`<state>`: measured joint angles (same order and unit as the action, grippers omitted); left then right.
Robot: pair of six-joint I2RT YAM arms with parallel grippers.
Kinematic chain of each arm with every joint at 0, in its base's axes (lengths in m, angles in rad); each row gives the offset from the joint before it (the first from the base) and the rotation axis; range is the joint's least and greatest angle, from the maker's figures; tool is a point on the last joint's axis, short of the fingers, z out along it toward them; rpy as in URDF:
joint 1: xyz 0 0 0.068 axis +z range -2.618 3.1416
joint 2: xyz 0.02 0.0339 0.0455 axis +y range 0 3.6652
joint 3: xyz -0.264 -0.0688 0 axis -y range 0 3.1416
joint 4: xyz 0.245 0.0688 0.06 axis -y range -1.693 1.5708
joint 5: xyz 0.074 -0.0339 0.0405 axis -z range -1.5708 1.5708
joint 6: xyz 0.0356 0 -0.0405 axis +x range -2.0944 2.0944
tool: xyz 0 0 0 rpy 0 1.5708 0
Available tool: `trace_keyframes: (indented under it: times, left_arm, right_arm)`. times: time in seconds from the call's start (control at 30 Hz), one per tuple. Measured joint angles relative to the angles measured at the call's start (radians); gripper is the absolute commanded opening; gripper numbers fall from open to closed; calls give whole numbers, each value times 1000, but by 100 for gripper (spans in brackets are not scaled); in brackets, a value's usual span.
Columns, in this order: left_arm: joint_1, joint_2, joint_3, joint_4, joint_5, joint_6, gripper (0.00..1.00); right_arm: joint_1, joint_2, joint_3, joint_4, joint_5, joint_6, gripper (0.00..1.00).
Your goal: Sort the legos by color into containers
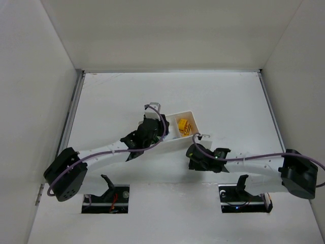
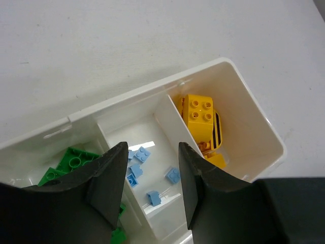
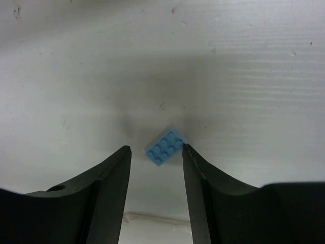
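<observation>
Right wrist, 1 blue lego [image 3: 165, 147] between parted jaws (hidden overhead), left jaws parted.

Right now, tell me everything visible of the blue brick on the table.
The blue brick is a thin, pale blue plastic plate with two rows of studs facing up. It lies flat, turned diagonally, on the white table between the fingers of the open right end effector; one corner nears a finger, contact unclear.
</observation>
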<state>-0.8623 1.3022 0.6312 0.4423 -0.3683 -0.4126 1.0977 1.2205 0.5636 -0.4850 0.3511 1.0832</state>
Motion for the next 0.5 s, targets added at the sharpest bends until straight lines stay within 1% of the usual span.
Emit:
trace_keyframes:
  times: [0.27,0.43,0.5]
  left_arm:
    - [0,-23,-40,21,0,-13,42]
    - [0,-23,-49,28,0,-16,42]
    - [0,-27,-50,29,0,-17,42]
  right_arm:
    - [-2,156,111,-5,50,-57,38]
    - [35,220,162,-41,111,-67,32]
    - [51,241,178,-59,134,-66,31]
